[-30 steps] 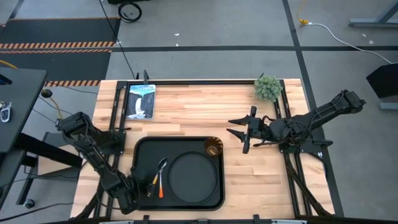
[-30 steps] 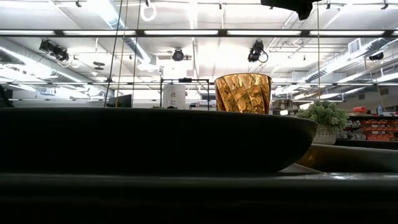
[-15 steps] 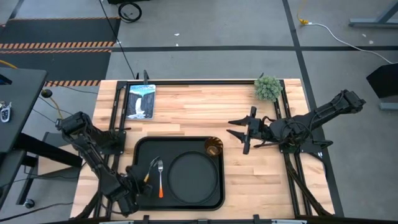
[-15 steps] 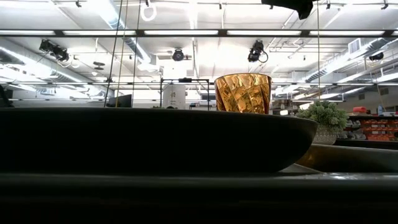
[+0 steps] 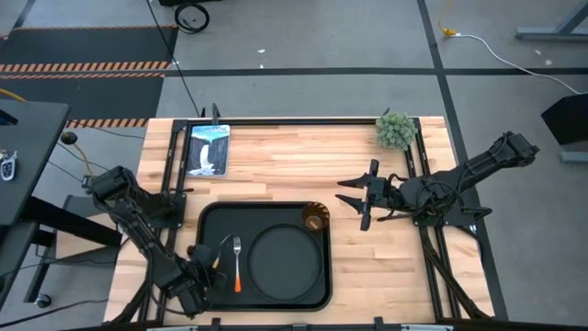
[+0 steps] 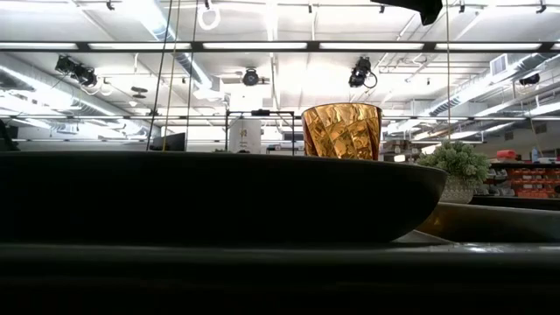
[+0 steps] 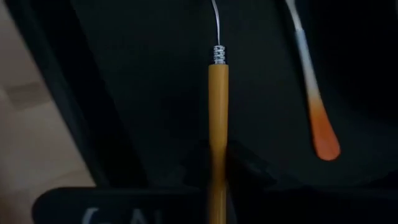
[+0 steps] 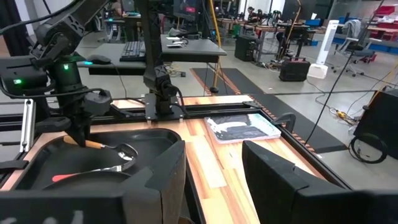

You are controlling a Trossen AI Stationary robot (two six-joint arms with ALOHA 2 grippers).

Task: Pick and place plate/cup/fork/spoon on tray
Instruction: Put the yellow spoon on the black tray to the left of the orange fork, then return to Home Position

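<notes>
The black tray lies at the table's near middle. On it are the black plate, the amber cup at its far right corner, and the fork with its red-orange handle left of the plate. My left gripper is over the tray's near left part, shut on the spoon. The spoon's yellow-orange handle lies beside the fork. My right gripper is open and empty, right of the tray. The low view shows the cup behind the plate. My left gripper pinches the spoon's yellow-orange handle near its free end between its two fingers, coming from above and from the tray's near left. The spoon slants down from the fingers, its silver bowl low at the tray floor; whether it touches, I cannot tell.
A small potted plant stands at the table's far right. A picture book lies at the far left. Bare wood lies between the tray and the right arm, and along the far side.
My left gripper has carried the spoon a little toward the table's left edge. The spoon, which lay close against the fork, now stands apart from it. The fork has stayed in place and its tines now show.
</notes>
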